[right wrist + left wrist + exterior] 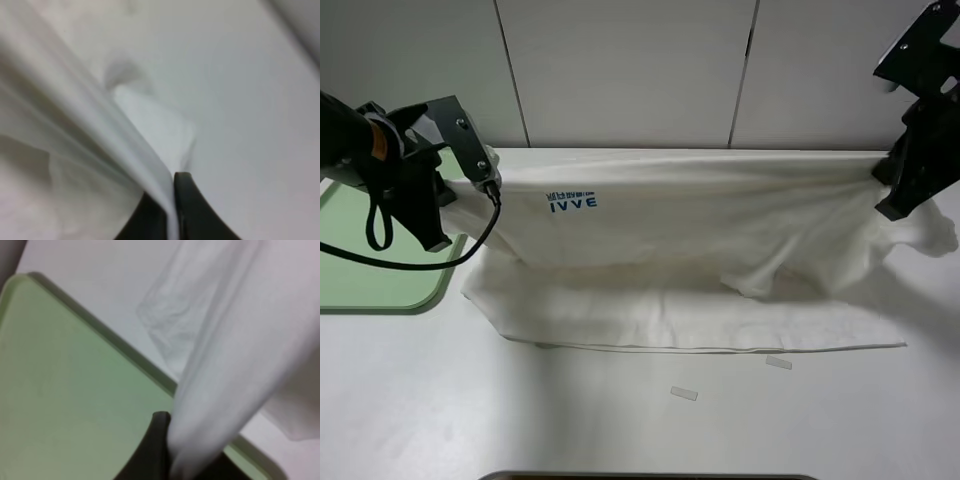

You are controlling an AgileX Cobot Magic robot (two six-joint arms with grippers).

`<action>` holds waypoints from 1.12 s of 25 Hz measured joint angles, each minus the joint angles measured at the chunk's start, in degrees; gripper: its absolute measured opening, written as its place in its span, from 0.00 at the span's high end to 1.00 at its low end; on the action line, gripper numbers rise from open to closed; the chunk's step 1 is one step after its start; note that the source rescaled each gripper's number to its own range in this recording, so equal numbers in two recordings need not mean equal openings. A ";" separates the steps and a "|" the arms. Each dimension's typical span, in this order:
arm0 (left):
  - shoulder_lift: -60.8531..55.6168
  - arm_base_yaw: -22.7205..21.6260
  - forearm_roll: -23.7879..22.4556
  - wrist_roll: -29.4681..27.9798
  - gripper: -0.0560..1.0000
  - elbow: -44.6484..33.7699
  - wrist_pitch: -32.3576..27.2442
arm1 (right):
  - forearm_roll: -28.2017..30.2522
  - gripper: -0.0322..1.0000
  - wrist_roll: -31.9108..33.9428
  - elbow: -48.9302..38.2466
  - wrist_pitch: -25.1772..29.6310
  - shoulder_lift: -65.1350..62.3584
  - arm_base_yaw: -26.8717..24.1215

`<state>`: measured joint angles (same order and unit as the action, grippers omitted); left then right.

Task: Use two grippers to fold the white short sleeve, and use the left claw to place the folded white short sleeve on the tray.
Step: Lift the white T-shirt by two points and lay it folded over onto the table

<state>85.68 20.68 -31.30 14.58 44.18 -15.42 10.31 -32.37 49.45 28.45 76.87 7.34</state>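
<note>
The white short sleeve (pixel 700 225) hangs stretched between my two grippers, its upper edge lifted and its lower part lying on the table. Its blue "IVVE" print faces the camera near the left end. My left gripper (pixel 436 197) is shut on the shirt's left end, above the right edge of the pale green tray (pixel 370 265). In the left wrist view, cloth (pixel 225 350) runs up from the shut gripper (pixel 167 452) over the tray (pixel 65 390). My right gripper (pixel 886 183) is shut on the shirt's right end; in the right wrist view its black fingers (pixel 192 210) pinch the cloth (pixel 75 130).
Two small pale tape strips (pixel 684 393) (pixel 778 362) lie on the white table in front of the shirt. A white panelled wall stands close behind. A dark edge (pixel 650 477) shows at the bottom of the exterior view.
</note>
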 joint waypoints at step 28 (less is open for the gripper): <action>0.00 -0.74 12.23 0.06 0.03 -2.13 -4.95 | -0.91 0.02 -0.96 0.05 15.07 0.00 -0.69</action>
<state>85.68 19.93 -19.06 14.64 42.05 -20.37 9.40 -33.33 49.50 43.51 76.87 6.65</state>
